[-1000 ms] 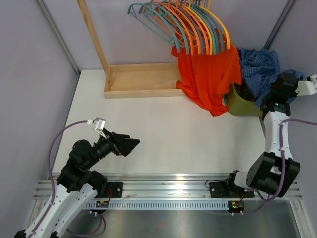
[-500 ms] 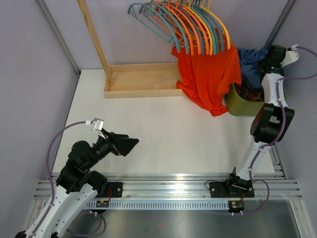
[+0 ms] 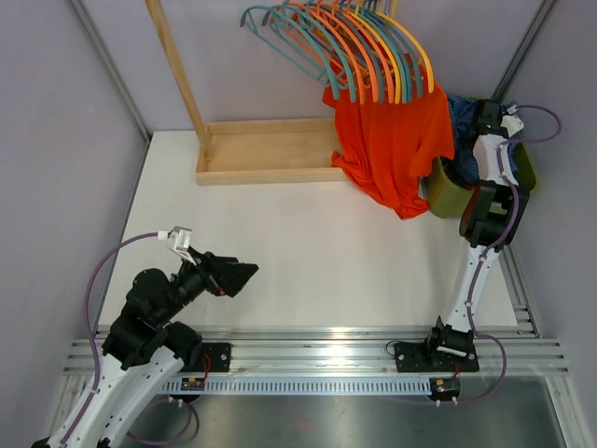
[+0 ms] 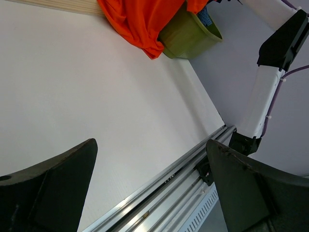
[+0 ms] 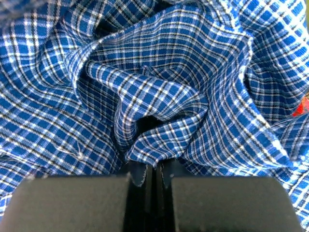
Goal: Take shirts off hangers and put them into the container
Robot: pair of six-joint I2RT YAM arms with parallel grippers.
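Two hands | left hand raised, spread wide | right hand extended over container, pinching checked shirt

The hangers at the far side run in bands of teal, orange and yellow. Under them the plain shirt is a flat orange-red with no pattern. To its right the check shirt is dark blue, crossed by fine white and darker lines into small squares, with a speck of red at its right edge. The basket is olive green. The frame at far left is pale bare wood, and the table is white. The left arm and right arm are white with black joints and purple cables. The left gripper and right gripper are black. The near rail is silver, and the walls are pale lilac-grey.
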